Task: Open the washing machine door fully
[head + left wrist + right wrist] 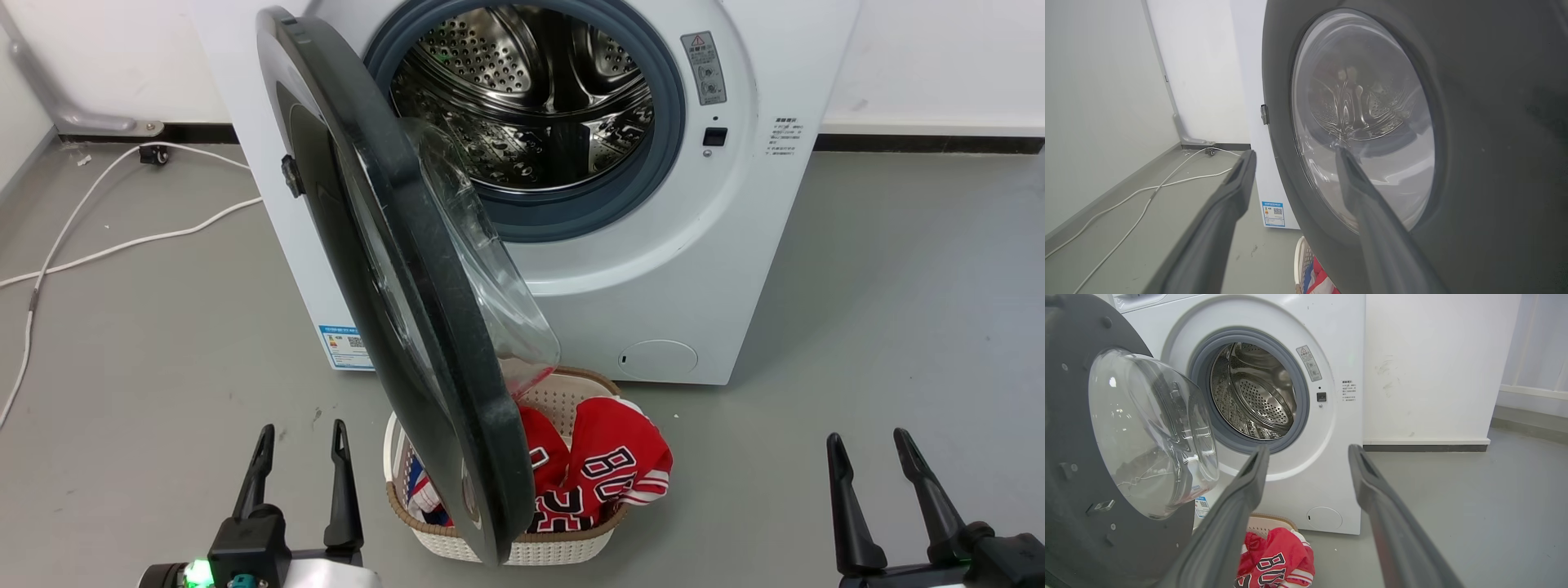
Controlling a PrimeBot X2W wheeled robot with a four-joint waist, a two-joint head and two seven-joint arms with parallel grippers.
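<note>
The washing machine door [408, 310], a big black disc with a bulging clear glass bowl, stands swung out on its left hinge, roughly edge-on to me, over a laundry basket. Its outer face [1474, 143] looms close in the left wrist view, its inner side with the bowl [1147, 433] at the left of the right wrist view. The steel drum [531, 98] lies exposed behind it. My left gripper [298, 437] hangs open at lower left, just left of the door, holding nothing. At lower right, well apart from the door, my right gripper [869, 445] is open and empty.
A woven white basket [571, 551] with red jerseys [612, 465] sits on the grey floor under the door's lower edge. White cables [122, 241] trail across the floor at left. A small round white flap [657, 358] marks the machine's lower front.
</note>
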